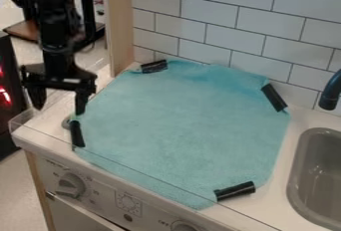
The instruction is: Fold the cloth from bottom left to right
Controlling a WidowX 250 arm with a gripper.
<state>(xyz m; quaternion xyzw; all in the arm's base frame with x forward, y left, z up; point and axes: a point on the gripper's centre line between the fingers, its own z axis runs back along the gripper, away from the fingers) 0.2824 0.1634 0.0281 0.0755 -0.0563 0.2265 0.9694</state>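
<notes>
Cloth (180, 125), turquoise and spread almost flat, is the broadest thing I have on the worktop; it runs from near the wall down to the front edge, with its corners looking cut off or tucked, though I can't tell which; behind it rises the white tiled wall (220, 36), and under it lies the pale counter (269, 210); the control panel (100, 192) faces forward below; my black arm (53, 36) hangs at the upper left, in front of the wooden post's (118, 21) left side; the grey sink (294, 170) is set into the counter to the right of the cloth, with a dark faucet (331, 91) above it; my gripper (60, 106) points down by the cloth's left side, its fingers spread wide, the one nearer the cloth close to that edge, though I can't tell if it touches; smallest are the panel's knob (70, 185) and four black strips (235, 190), one at each cut-off corner, upper left, upper right, lower left and lower right.
</notes>
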